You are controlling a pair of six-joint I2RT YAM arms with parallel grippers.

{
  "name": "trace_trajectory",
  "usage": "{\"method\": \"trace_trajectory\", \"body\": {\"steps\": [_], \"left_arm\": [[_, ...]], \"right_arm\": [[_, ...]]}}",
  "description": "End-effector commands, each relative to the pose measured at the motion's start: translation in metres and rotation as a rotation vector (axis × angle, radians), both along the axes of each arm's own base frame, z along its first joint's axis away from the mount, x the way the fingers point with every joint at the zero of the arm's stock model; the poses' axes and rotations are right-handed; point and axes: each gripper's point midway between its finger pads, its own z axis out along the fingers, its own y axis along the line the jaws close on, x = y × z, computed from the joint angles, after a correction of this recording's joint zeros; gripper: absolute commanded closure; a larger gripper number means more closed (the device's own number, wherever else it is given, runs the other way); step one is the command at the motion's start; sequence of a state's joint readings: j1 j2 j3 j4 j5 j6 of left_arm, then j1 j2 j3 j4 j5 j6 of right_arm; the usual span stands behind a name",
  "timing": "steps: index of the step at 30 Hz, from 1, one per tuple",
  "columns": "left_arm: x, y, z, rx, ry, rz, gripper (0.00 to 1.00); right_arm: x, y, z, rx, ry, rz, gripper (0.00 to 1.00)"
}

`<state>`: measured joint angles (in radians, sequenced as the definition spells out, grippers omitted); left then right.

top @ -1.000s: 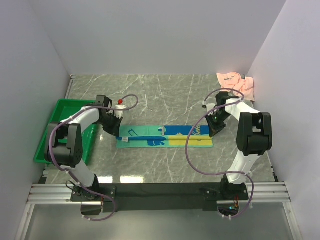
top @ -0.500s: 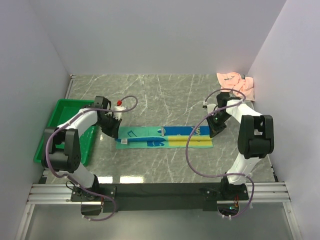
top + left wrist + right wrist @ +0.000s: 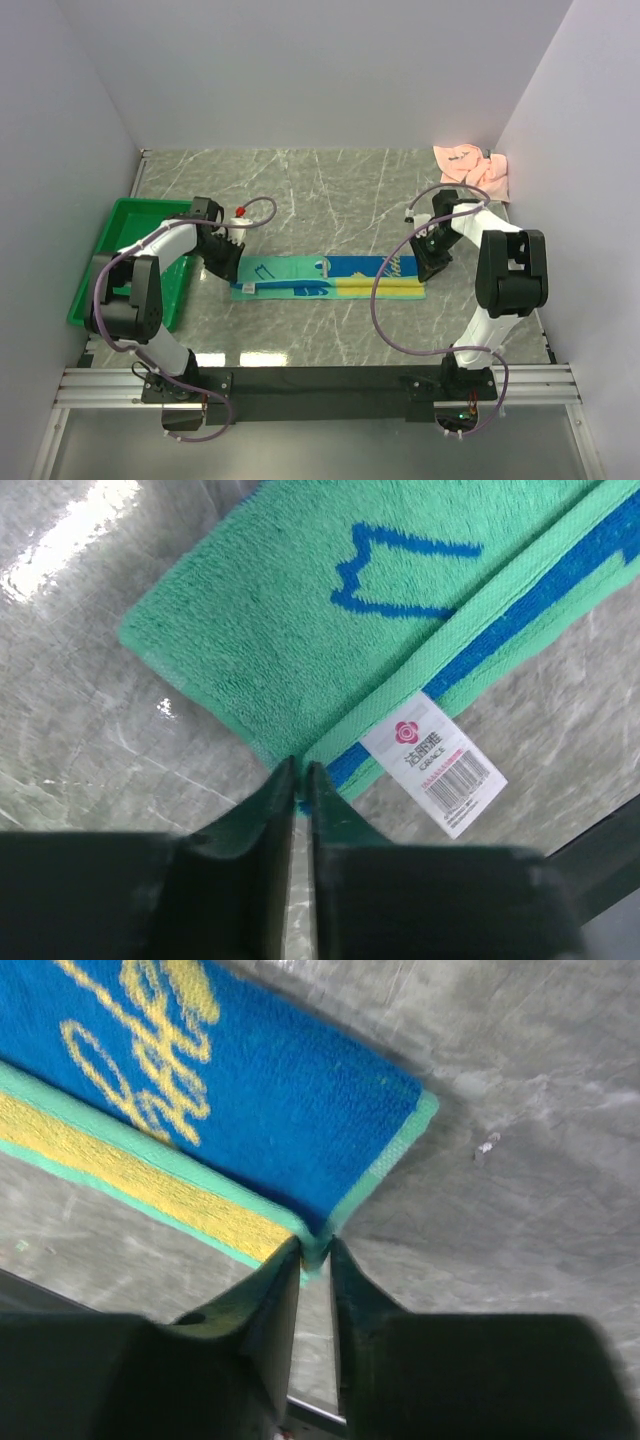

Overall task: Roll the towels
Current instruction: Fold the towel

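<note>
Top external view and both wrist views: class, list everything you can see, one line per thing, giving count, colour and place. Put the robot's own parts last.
teal and blue towel: one; teal, blue and yellow with script lettering; lying flat in a long strip mid-table.
label: one; white with a barcode; on the towel's left end.
pink towel: one; salmon-pink; crumpled in the far right corner.
tray: one; green; left side of the table.
table: one; grey marble pattern; under everything.
arms: two; black and white with purple cables; left arm over the tray, right arm at the right side.
left gripper: one; dark; tips at the towel's left end, jaws nearly together.
right gripper: one; dark; tips at the towel's right corner, jaws nearly together.
</note>
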<state>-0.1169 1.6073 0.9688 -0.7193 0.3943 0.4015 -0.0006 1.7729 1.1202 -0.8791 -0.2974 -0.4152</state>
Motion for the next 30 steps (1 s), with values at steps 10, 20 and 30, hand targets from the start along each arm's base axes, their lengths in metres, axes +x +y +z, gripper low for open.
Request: {"method": "trace_trajectory", "body": {"steps": [10,20,30], "left_arm": [[-0.031,0.003,0.044,-0.009,-0.101,-0.154,0.5],[0.002,-0.01,0.043,-0.054,-0.126,-0.071,0.59],[-0.015,-0.004,-0.013,0.051,0.008,-0.014,0.76]], "right_arm": [[-0.015,0.0,0.069,0.025,-0.129,0.109,0.51],[0.015,0.032,0.056,0.125,-0.096,0.04,0.67],[-0.001,0.028,0.005,0.021,-0.006,0.031,0.73]]}}
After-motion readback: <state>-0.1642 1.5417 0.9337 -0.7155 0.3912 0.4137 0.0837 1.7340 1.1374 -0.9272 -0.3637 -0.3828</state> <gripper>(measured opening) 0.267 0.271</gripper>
